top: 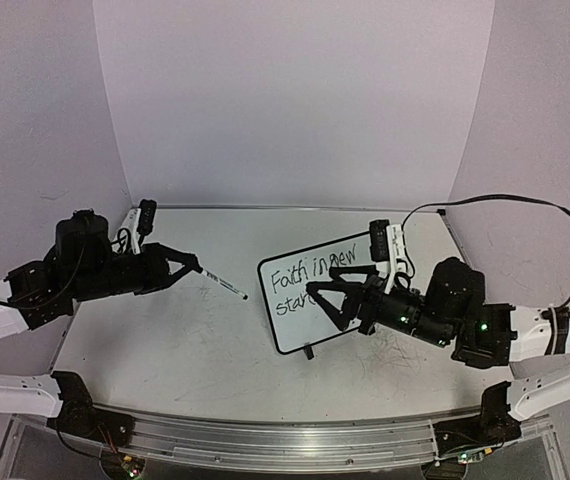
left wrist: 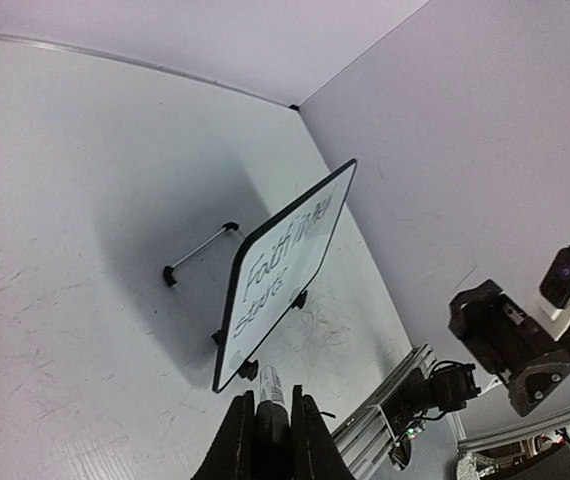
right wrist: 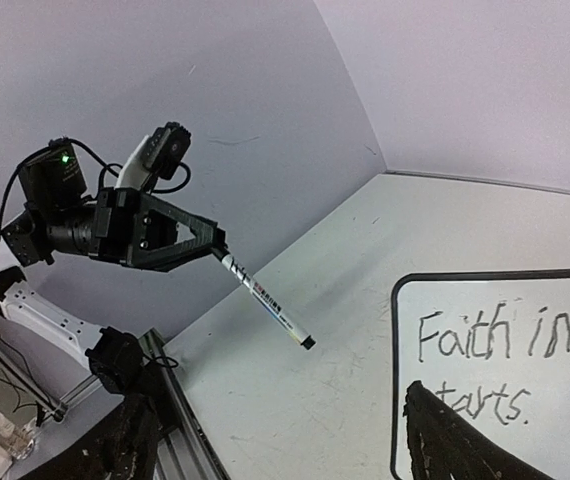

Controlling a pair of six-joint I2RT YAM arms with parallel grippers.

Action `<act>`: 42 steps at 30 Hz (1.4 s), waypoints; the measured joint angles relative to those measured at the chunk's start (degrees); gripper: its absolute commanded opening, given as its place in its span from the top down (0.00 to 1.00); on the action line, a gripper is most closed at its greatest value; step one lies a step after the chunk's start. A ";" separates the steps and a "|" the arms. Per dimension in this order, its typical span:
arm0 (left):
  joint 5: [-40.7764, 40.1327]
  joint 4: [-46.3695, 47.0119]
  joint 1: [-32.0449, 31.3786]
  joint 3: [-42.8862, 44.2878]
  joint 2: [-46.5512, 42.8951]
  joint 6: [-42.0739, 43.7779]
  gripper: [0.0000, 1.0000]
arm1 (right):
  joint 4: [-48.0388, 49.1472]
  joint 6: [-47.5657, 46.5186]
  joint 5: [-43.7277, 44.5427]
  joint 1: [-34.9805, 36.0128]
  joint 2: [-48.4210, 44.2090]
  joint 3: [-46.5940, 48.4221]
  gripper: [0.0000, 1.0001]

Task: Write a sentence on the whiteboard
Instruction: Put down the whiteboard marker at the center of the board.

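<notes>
The whiteboard point(top: 287, 322) stands tilted on its small black feet, right of the table's centre. It carries the sentence point(top: 308, 270) in two lines, "Faith in new" over "starts.". My left gripper point(top: 196, 266) is shut on a black-and-white marker point(top: 223, 283), whose black end points at the board's left edge a short way off. The marker also shows in the right wrist view point(right wrist: 265, 300) and between the left wrist fingers point(left wrist: 270, 385). My right gripper point(top: 321, 302) is open in front of the board's right part; one finger point(right wrist: 455, 440) overlaps the word "starts.".
A thin support rod point(left wrist: 200, 245) with a black foot sticks out behind the board. Old marker scuffs point(left wrist: 327, 322) mark the grey tabletop. An aluminium rail point(top: 265, 435) runs along the near edge. Walls close in the back and sides.
</notes>
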 measured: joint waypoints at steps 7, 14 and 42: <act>13.60 -6.23 8.72 -0.24 8.74 2.02 1.00 | -2.48 -1.00 4.07 0.00 -1.95 -0.05 0.15; 29.97 -7.04 13.07 -0.40 24.67 8.07 1.00 | -3.37 -0.50 4.52 0.00 -3.35 -1.92 0.15; 12.93 -2.20 13.32 1.50 41.63 9.89 0.39 | -22.48 -4.13 27.20 -6.56 -8.22 4.19 0.08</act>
